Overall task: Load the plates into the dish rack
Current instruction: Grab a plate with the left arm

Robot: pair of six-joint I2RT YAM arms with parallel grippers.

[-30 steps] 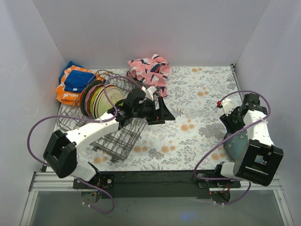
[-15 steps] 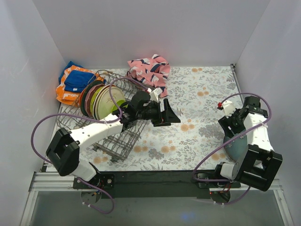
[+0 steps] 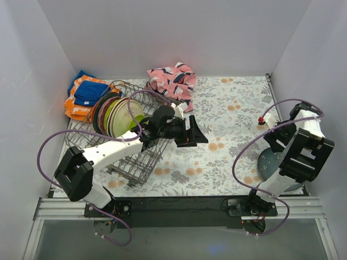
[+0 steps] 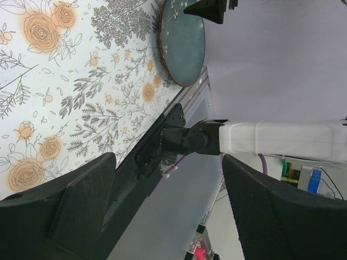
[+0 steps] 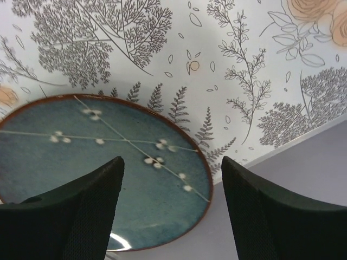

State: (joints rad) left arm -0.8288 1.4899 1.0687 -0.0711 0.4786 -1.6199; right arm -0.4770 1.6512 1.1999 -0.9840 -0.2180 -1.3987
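Note:
The grey wire dish rack (image 3: 135,157) stands at the left of the table, with several plates (image 3: 115,116) upright in its far end. A teal plate with white dots (image 3: 267,165) lies flat at the right near edge; it also shows in the right wrist view (image 5: 108,173) and the left wrist view (image 4: 181,43). My left gripper (image 3: 196,132) is open and empty, just right of the rack and pointing toward the right side (image 4: 168,211). My right gripper (image 5: 171,216) is open and empty, above the teal plate's edge. In the top view the right arm (image 3: 303,141) covers part of the plate.
A pink patterned cloth (image 3: 173,81) lies at the back centre. Orange and blue cloths (image 3: 87,95) lie at the back left behind the rack. White walls close in three sides. The floral table surface (image 3: 227,114) ends at a black rail (image 3: 179,203) along the near edge.
My left gripper has moved a little to the right, away from the rack. My right arm has swung back toward the right wall, exposing more of the teal plate.

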